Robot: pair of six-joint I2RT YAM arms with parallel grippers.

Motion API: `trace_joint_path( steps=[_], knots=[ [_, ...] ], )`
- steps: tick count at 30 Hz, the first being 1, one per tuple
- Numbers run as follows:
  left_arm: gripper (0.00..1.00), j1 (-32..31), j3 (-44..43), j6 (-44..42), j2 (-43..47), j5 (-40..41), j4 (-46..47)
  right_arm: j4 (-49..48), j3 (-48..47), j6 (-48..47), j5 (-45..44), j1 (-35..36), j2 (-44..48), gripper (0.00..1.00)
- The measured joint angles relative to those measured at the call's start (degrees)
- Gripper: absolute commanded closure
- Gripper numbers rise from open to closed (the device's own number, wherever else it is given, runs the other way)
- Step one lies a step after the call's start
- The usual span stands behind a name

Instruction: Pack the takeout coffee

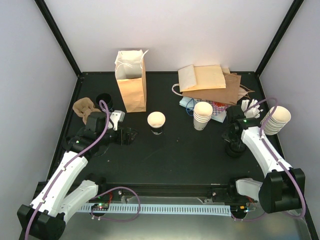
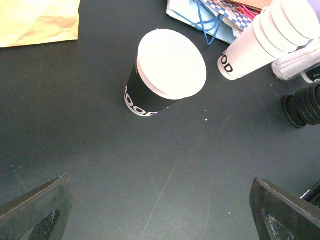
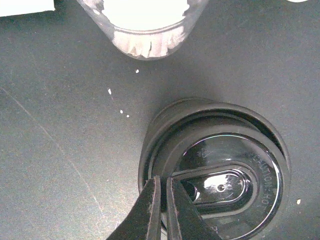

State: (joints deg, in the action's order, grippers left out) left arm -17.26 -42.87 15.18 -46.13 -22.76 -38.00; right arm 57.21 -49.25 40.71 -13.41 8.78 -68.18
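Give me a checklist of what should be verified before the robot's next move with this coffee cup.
1. Coffee cup standing upright, apart from the other things: ok.
2. Cover fitted on the cup: not ok, none on it.
3. Left claw open, nothing between its fingers: ok.
4. Right claw closed at the rim of the topmost black lid; actually gripping it: cannot tell.
5. Paper bag upright with its mouth open: ok.
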Motion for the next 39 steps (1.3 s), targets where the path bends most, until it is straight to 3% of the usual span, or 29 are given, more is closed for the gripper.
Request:
trace_joint_path(
  steps=[5, 10, 39],
  knots=[
    [0.01, 0.00, 0.00, -0.02, 0.00, 0.00, 0.00, -0.55, 0.70, 1.31, 0.55, 0.00, 0.35, 0.94],
    [0.01, 0.00, 0.00, -0.02, 0.02, 0.00, 0.00, -3.76, 5.73, 1.84, 1.57, -0.22, 4.70, 0.99],
    [0.01, 0.00, 0.07, -0.02, 0.07, -0.04, 0.31, 0.44, -0.22, 1.97, -2.84, 2.47, -0.20, 0.98]
  ],
)
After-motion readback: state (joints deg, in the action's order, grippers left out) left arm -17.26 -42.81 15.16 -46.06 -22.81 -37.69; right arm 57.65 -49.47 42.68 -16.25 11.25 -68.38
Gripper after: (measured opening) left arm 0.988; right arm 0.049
